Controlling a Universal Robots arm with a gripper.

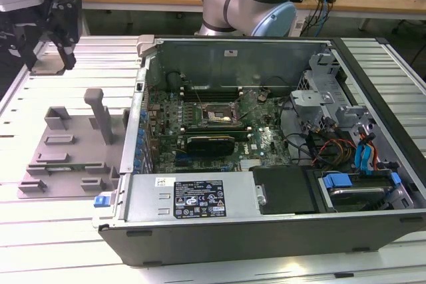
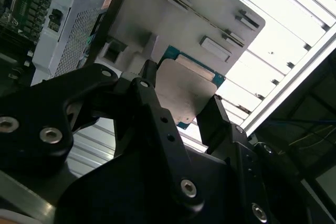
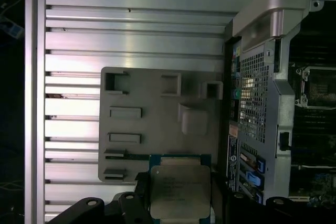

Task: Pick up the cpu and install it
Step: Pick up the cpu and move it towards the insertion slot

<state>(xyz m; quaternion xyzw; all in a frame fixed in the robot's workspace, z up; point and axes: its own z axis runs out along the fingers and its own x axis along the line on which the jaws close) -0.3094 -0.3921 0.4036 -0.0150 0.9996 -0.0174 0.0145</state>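
1. We see the gripper (image 2: 181,98) clamped on the cpu (image 3: 180,190), its fingers pinching opposite edges.
2. We find the cpu raised clear of the grey tray (image 3: 157,124), beside the open computer case (image 1: 266,244).

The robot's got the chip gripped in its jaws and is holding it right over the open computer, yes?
Not over the computer. In the first wrist view the jaws grip the chip above the grey tray and slatted table; the computer lies off to one side.
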